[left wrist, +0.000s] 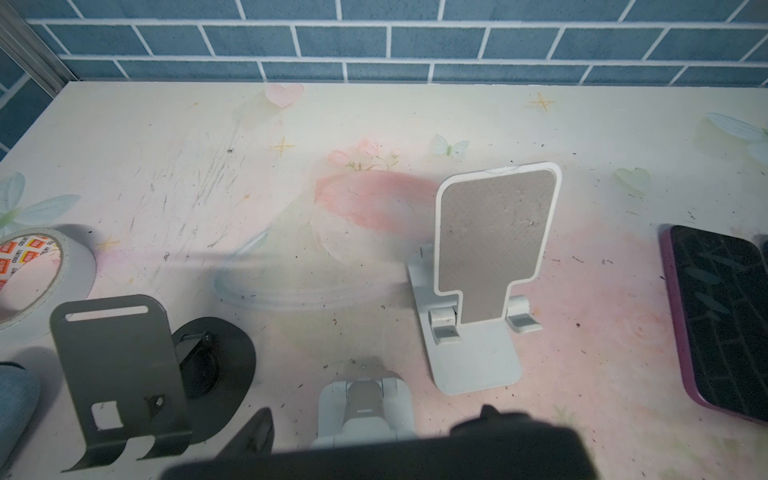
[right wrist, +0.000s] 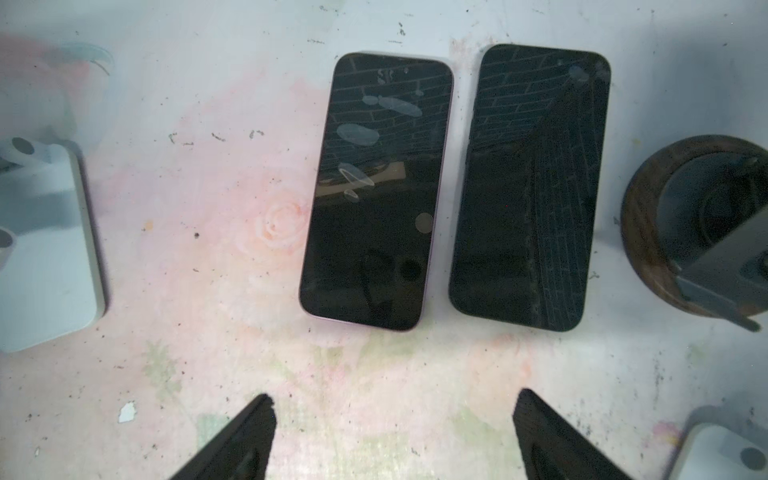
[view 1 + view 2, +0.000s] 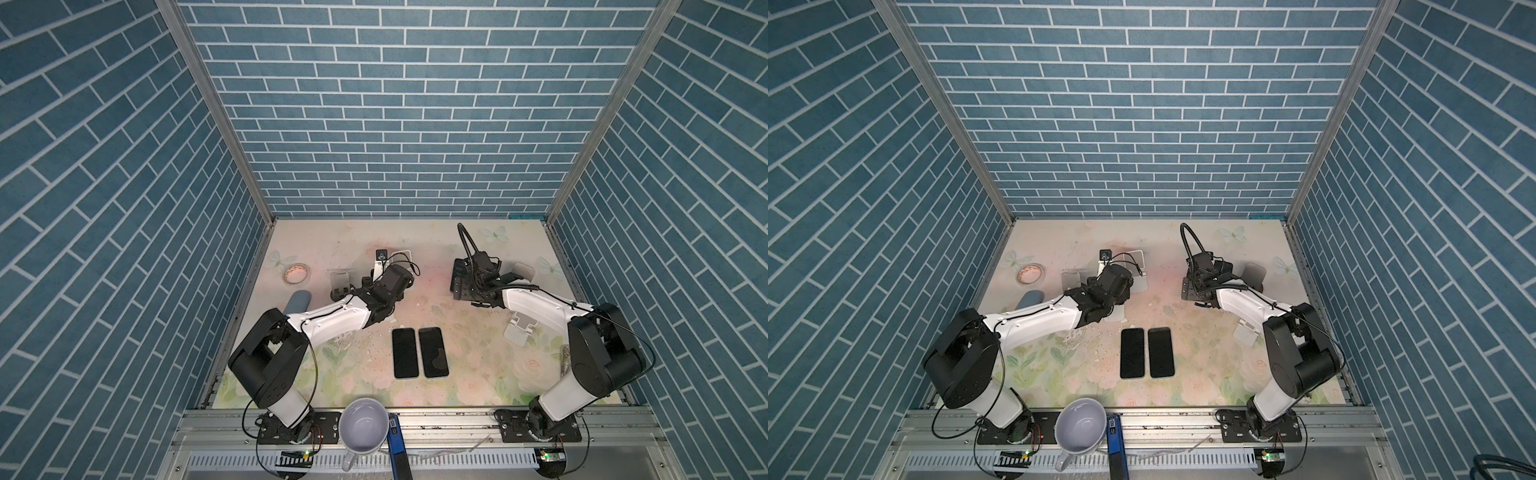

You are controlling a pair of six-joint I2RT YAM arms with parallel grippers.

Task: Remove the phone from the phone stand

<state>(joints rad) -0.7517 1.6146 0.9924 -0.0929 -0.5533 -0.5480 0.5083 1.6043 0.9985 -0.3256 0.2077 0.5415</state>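
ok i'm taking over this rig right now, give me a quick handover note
Right tool: open, empty, above the table.
Left tool: at a small white stand; open or shut, cannot tell.
Done: purple-rimmed phone and black phone lie flat side by side on the table, off any stand.
Tall white stand and grey stand are empty.
To do: no phone clearly shows on a stand; check those hidden by the arms.

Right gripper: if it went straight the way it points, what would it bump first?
The right gripper would most likely meet the table, just before the purple-edged phone and the dark phone lying side by side. Depth is unclear, so it could reach their near ends instead.
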